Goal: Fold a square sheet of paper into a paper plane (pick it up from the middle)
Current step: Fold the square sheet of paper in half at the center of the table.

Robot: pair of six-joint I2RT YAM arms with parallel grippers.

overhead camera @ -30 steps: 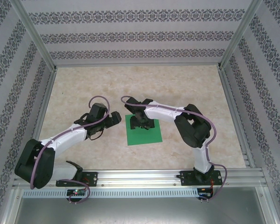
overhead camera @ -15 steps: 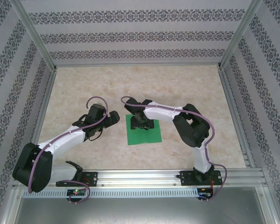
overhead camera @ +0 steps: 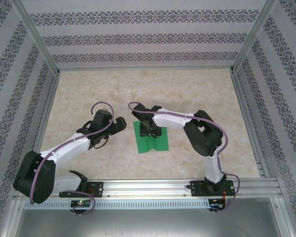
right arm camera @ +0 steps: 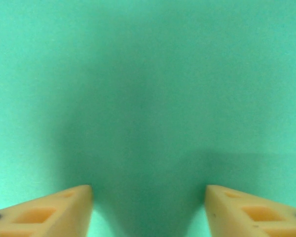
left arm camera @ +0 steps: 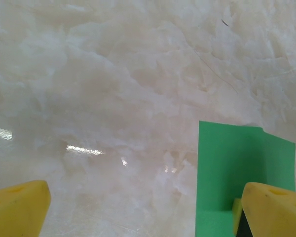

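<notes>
My right gripper (right arm camera: 148,200) rests on the middle of the square sheet of paper (right arm camera: 148,74), yellow fingers partly apart. The dark band between them may be the paper bunching, but this close view is blurry. My left gripper (left arm camera: 145,200) hovers wide open and empty over the table (left arm camera: 113,89), with the green sheet's corner just beside one finger.

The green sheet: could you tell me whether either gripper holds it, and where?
Nothing is held: the right gripper stands over the middle of the green sheet, fingers apart.
</notes>
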